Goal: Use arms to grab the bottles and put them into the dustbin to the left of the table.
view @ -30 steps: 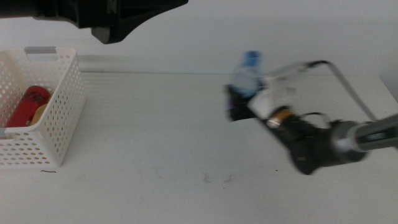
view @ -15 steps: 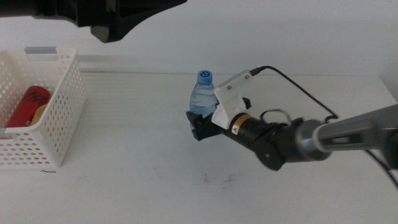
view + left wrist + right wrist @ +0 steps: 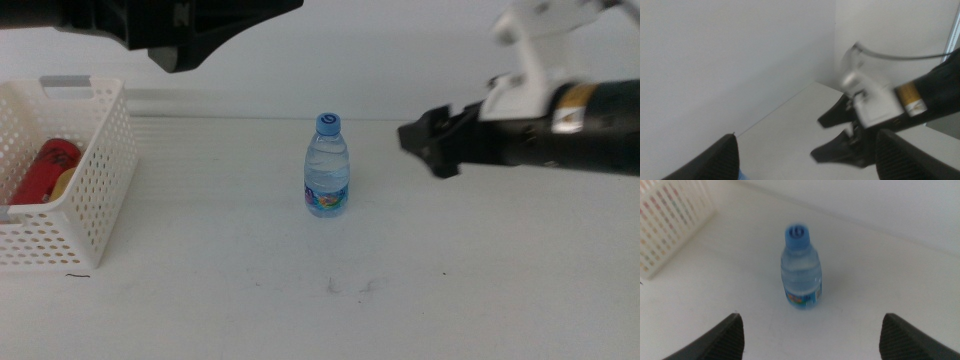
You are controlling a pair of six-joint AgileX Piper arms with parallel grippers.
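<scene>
— One water bottle [image 3: 327,166] we see upright mid-tabletop [image 3: 250,300], long axis vertical.
— Our right pincer [image 3: 432,146] gapes empty beside it; left pincer [image 3: 185,45], spread too, hovers nearer the dustbin [image 3: 95,190].

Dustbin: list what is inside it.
Inside the dustbin, a red can lies with something yellowish beside it. The perforated wall covers their lower parts; anything deeper is hidden.

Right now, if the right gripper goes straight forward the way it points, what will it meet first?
Most likely the water bottle. The right gripper is open and points at it in the right wrist view; the bottle stands upright on the table, apart from the jaws. Height is unclear, so it might meet only the bottle's upper part.
</scene>
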